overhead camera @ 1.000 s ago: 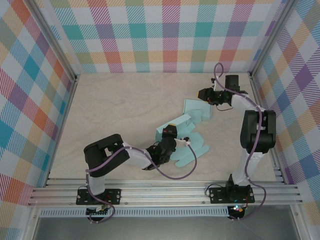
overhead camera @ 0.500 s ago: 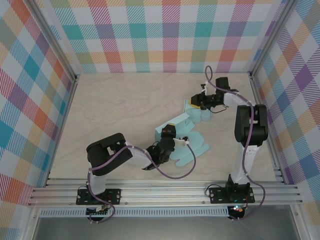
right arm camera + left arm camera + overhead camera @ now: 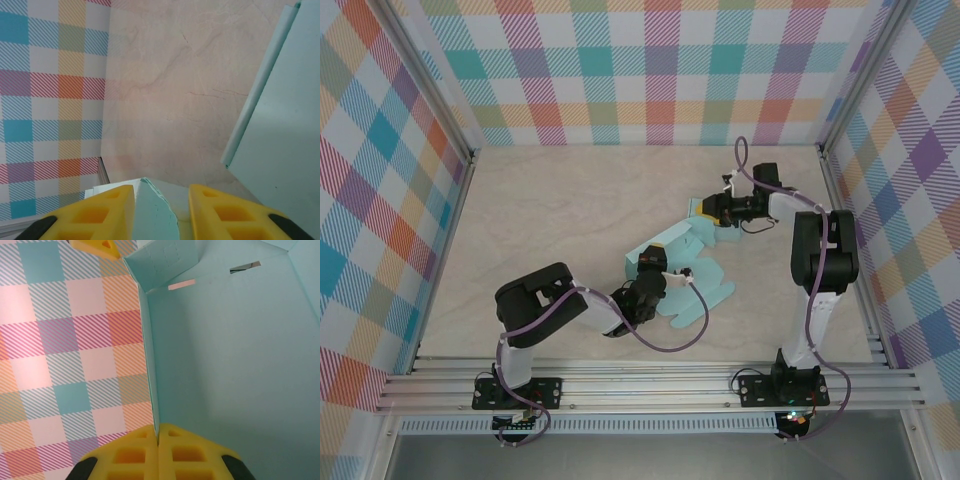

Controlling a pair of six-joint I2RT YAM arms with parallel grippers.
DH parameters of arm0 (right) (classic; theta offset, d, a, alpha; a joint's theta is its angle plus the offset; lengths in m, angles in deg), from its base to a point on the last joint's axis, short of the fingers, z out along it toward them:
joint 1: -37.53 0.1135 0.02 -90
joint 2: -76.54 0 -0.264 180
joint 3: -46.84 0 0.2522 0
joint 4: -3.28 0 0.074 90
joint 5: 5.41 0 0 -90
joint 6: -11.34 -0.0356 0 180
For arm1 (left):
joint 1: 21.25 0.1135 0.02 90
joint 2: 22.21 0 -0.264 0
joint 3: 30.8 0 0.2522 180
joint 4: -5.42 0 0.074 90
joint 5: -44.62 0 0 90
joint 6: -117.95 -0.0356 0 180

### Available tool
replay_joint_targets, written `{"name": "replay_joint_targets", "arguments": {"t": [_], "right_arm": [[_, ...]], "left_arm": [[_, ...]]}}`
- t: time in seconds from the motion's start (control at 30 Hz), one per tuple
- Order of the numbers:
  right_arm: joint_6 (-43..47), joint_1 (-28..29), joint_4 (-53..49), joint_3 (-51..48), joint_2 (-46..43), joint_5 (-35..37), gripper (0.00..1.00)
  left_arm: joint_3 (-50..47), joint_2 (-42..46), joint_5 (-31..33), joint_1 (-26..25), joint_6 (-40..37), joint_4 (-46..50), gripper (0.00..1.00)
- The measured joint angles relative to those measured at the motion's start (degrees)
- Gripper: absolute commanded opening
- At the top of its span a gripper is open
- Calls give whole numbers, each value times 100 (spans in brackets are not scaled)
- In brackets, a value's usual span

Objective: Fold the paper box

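Pinching a wall of the pale blue paper box (image 3: 712,290) between closed pads, the left gripper (image 3: 158,429) sits near the middle of the table (image 3: 560,210). The right gripper (image 3: 161,189), at the box's far right, straddles a flap with jaws apart, unclamped.

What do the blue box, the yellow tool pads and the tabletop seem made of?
Paper box: thin matte light-blue card, judging by sharp creases, cut slots and thin edge.
Left tool pads: yellow moulded plastic or rubber, with recessed pockets; hardness unclear.
Table: smooth, pale, marble-veined surface, probably laminate.
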Motion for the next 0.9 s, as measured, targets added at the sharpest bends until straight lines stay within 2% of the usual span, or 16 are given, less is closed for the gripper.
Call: {"name": "replay_joint_targets", "arguments": {"t": [0.27, 0.57, 0.8, 0.9], "right_arm": [[-216, 57, 542, -586, -334, -286, 44], [-247, 142, 1279, -1307, -859, -181, 44], [-334, 142, 1836, -1834, -935, -186, 52], [-374, 140, 2050, -2050, -1036, -205, 59]], "left_arm": [[0, -76, 52, 4, -50, -125, 0], [0, -76, 44, 0, -111, -146, 0], [2, -76, 46, 0, -85, -120, 0], [2, -76, 50, 0, -50, -107, 0]]}}
